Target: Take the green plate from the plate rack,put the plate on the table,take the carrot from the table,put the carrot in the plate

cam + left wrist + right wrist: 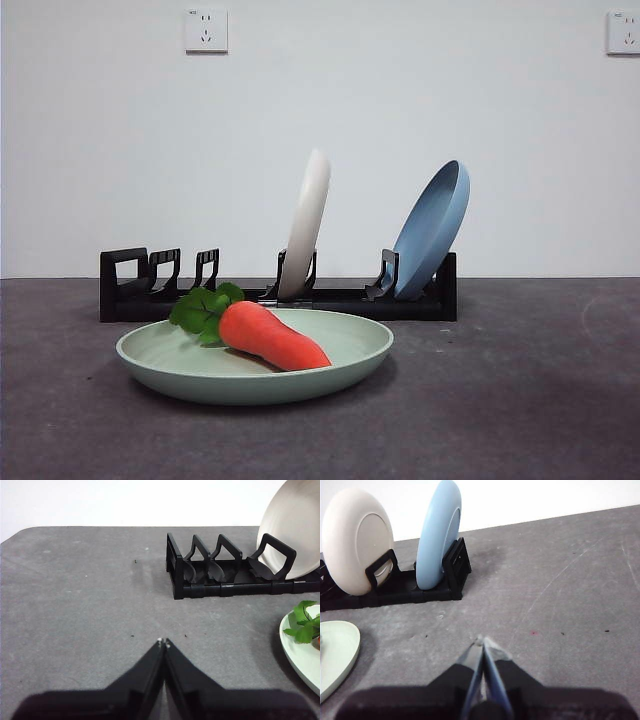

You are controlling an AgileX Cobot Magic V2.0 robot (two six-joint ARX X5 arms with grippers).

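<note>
And here is the table (540, 400), wide dark grey and bare on both flanks; along its far side runs the plate rack (130, 285), black and low, its handle end on the left with three slots standing vacant, a cream-white plate (306, 222) upright near the middle and a blue plate (432, 230) leaning at the right end; in front of the rack, near us, the green plate (345, 345) lies flat on the table, well clear of the slots; and lying in it, the carrot (272, 336), orange tip pointing near and right, leaves toward the far left rim, body resting inside the raised edge; by the look of it, the job is as good as done. Now the arms; the left gripper (163, 642) hangs above bare table left of the plate, jaws pressed together, holding nothing; the right gripper (481, 641) sits over bare table right of the plate, jaws likewise closed tip to tip and empty. What remains, I'd judge, is simply to stay clear; the good play is to keep both grippers away from the plate's rim so nothing nudges it; the carrot is round and could roll if the plate is bumped.
</note>
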